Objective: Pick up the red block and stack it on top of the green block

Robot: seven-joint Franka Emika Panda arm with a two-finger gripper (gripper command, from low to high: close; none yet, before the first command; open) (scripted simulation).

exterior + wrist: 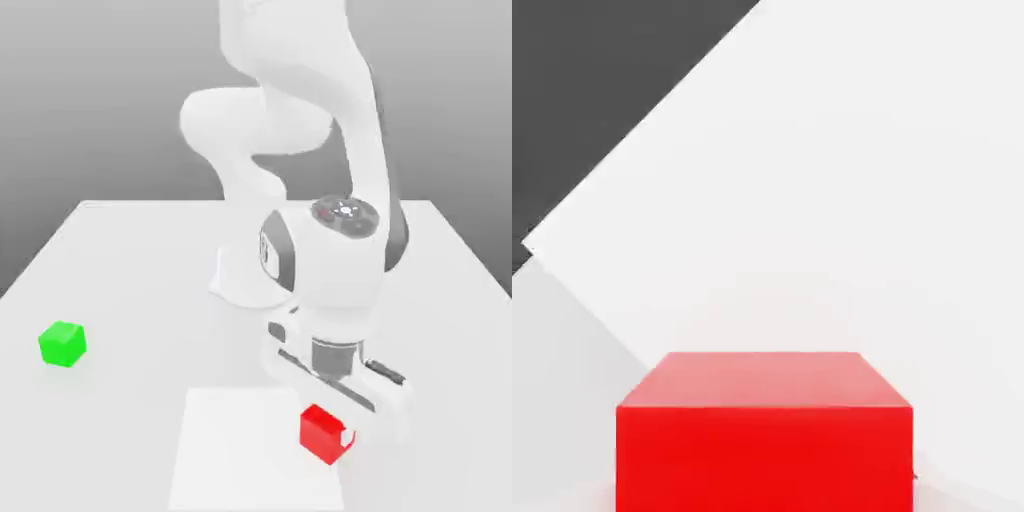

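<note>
Gripper (pixel 338 432) sits low around the red block (pixel 322 433) on the white sheet (pixel 230 450); whether it is clamped on it cannot be told. Green block (pixel 62 344) lies well apart toward the exterior view's left. Best: confirm a centered squeeze, lift straight, then carry across.

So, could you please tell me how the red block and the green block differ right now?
The red block sits directly under the gripper, close beside the hand; the green block stands alone, far off toward the exterior view's left. The red block lies on a lighter square patch of the table; the green block rests on the plain tabletop. Both are similar-sized cubes.
</note>
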